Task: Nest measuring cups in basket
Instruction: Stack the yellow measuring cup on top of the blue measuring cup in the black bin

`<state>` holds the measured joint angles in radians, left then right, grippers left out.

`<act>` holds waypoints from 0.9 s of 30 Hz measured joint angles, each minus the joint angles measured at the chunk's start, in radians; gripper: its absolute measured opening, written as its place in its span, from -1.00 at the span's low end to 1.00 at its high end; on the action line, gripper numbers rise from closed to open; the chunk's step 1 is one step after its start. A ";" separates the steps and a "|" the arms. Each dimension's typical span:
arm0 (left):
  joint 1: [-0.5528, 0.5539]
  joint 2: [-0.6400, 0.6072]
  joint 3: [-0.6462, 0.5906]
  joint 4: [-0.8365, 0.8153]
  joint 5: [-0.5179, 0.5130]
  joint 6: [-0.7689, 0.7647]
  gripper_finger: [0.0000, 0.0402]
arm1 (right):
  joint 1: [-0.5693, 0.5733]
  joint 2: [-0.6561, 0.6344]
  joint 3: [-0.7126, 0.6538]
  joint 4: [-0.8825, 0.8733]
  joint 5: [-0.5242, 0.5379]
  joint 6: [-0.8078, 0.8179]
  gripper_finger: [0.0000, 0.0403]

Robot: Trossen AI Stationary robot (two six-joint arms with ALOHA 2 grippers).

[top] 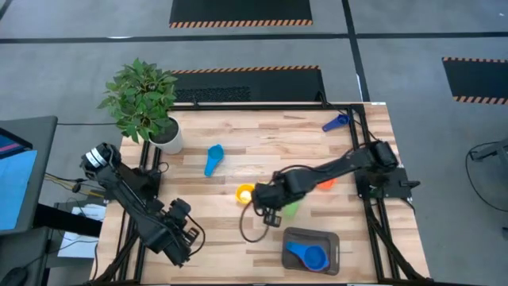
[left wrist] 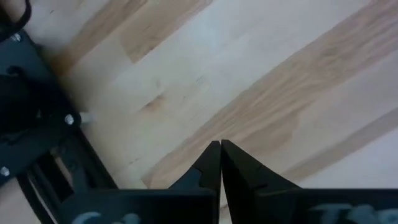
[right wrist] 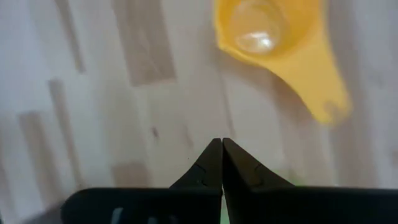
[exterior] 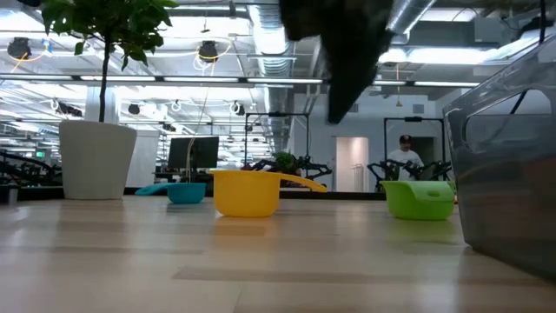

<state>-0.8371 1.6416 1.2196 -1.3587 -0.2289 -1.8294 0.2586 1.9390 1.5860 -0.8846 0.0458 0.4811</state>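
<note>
In the basket [top: 332, 239], near-right of the table [top: 238, 143], I see a blue cup [top: 306, 255] already nested, handle running toward the left end of the tray; it sits inside/over a red one, I think. Basket's long axis runs left-right, so the handle lying along it makes sense: stack fits inside the low walls.

Yellow cup [top: 244, 193] is next closest, mid-table, upright, mouth up. Right wrist view shows its bowl open to the camera and the flat handle [right wrist: 320, 87] trailing off to one side; low view has the handle pointing right, toward the green cup [exterior: 420, 199]. Green cup sits just right of the right gripper [top: 272, 213] in the high view, partly under the arm. An orange cup [top: 325, 184] peeks out from under the same arm, farther right. Light blue cup [top: 213, 159] lies far-left of centre, long axis roughly near-far. Dark blue cup [top: 336, 122] at far-right edge, well apart from the rest.

Right gripper hovers near the yellow cup, on its near side, fingers pressed together, nothing held. My guess: lining up on yellow or green next; fingers need to spread first.

Left gripper [top: 181, 235] parked near-left, fingers closed tight, empty. Potted plant [top: 143, 102] far-left, out of the way.
</note>
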 joint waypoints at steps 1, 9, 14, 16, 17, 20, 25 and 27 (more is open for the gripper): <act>0.000 0.001 -0.003 -0.003 -0.010 0.001 -1.00 | -0.011 0.012 -0.001 0.031 -0.026 -0.012 -0.88; 0.021 0.000 -0.039 0.007 -0.016 0.015 -1.00 | -0.062 0.063 0.000 0.356 -0.126 -0.019 -0.66; 0.024 0.000 -0.039 0.013 -0.013 0.037 -1.00 | -0.078 0.063 0.000 0.401 -0.124 -0.046 -0.52; 0.024 0.000 -0.039 0.016 -0.013 0.036 -1.00 | -0.080 0.081 0.003 0.427 -0.115 -0.069 -0.45; 0.023 0.000 -0.039 0.017 -0.013 0.036 -1.00 | -0.083 0.088 0.002 0.429 -0.111 -0.072 -0.41; 0.023 0.000 -0.039 0.020 -0.012 0.036 -1.00 | -0.087 0.118 0.002 0.442 -0.108 -0.072 -0.29; 0.024 0.000 -0.039 0.038 -0.012 0.036 -1.00 | -0.087 0.183 -0.002 0.454 -0.104 -0.075 -0.14; 0.024 0.000 -0.039 0.037 -0.012 0.036 -1.00 | -0.086 0.204 0.000 0.463 -0.101 -0.074 -0.11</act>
<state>-0.8135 1.6417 1.1805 -1.3217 -0.2412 -1.7936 0.1722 2.1425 1.5860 -0.4217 -0.0551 0.4067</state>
